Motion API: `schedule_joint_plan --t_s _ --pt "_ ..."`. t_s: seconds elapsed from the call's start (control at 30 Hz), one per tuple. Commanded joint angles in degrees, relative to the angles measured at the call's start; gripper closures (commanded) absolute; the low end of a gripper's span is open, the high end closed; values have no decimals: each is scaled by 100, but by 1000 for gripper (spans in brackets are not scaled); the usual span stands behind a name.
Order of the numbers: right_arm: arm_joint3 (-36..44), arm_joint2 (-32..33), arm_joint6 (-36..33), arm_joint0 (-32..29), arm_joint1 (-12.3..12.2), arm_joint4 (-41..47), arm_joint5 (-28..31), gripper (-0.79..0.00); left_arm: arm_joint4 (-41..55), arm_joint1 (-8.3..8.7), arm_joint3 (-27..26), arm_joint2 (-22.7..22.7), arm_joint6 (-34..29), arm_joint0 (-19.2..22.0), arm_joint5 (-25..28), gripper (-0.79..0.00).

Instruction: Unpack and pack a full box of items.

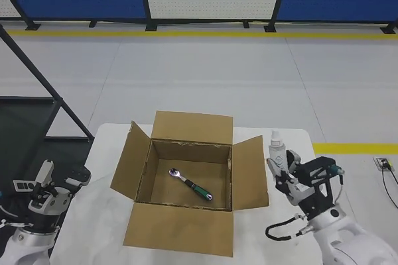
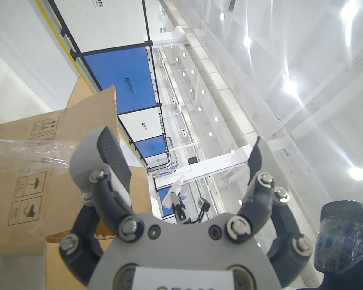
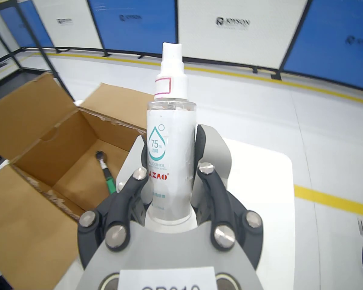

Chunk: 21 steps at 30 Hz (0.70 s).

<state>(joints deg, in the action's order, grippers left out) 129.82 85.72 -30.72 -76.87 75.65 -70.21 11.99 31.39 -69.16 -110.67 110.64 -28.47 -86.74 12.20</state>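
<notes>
Box (image 1: 179, 232) stands open from above, 4 flaps (image 1: 250, 173) splayed outward (a ratchet (image 1: 191, 183) lies diagonally on its floor)

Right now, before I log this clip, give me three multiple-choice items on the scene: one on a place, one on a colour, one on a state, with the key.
1. Where does the ratchet wrench lie?
A) outside the box
B) on the floor of the open box
C) on one of the box's flaps

2. What colour is the wrench's handle?
A) green
B) red
C) blue

3. What state is the left gripper in?
A) shut on a bottle
B) shut on nothing
C) open and empty

Key: 1 B, the top view shows the wrench resting on the box's bottom. 2 A, its grip shows green in the top view and the right wrist view. 3 C, its fingers stand apart with nothing between them; it is the right gripper that is shut on the spray bottle.
</notes>
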Motion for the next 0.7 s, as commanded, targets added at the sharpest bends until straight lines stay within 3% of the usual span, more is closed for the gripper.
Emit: schedule_joint_plan --t_s 0.0,0.2,0.43,0.67 --pt "26 -440 -152 198 -2 -128 269 0 0 0 0 0 0 0 0 -785" --pt "-698 -1871 -1031 1397 84 -477 594 0 0 0 0 0 0 0 0 -785" --pt "-2451 -3221 -2072 3094 391 -198 200 0 0 0 0 0 0 0 0 -785" --pt "-4309 -4045 -2726 4501 778 164 -324 0 0 0 0 0 0 0 0 -785"
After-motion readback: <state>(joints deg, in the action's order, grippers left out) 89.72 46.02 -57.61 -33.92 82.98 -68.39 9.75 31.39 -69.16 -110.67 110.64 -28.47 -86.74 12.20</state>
